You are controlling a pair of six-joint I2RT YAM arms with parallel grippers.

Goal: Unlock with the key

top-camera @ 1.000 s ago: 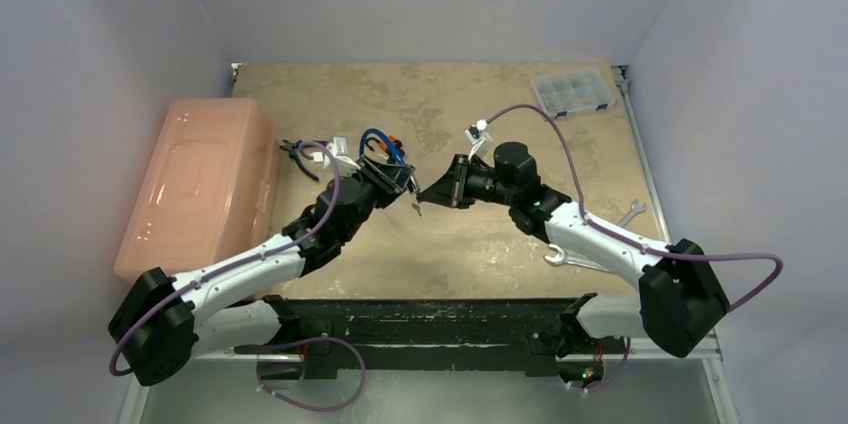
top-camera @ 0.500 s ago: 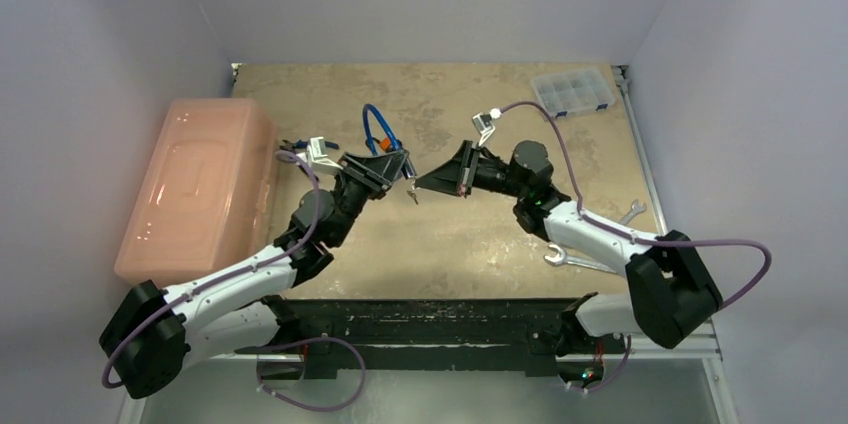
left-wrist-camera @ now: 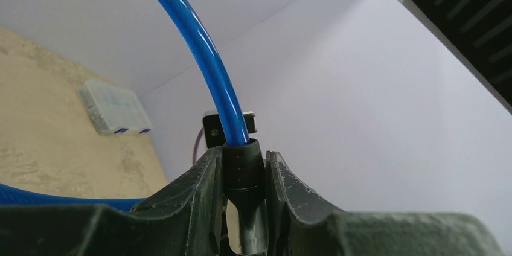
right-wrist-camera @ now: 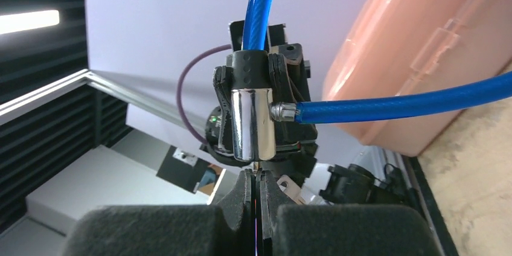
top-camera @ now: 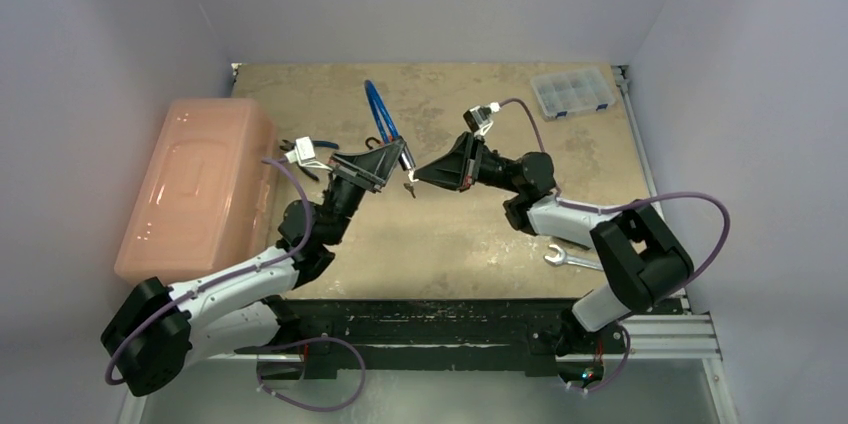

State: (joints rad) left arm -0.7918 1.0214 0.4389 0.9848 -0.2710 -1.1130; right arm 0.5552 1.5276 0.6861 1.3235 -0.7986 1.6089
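The left gripper [top-camera: 392,166] is clamping the lock barrel [right-wrist-camera: 253,124] mid-air over the middle of the table [top-camera: 480,234], raised higher than before. The right gripper [top-camera: 428,172], pinching the key [right-wrist-camera: 258,173] at the barrel's end, is rolling, probably turning it.

The top camera looks down on the whole table [top-camera: 470,239] from behind. Both wrist cameras face each other, close on the cable lock [left-wrist-camera: 244,217].

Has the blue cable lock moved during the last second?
Yes. The blue cable lock swung toward the far table edge, now level with the organizer box.
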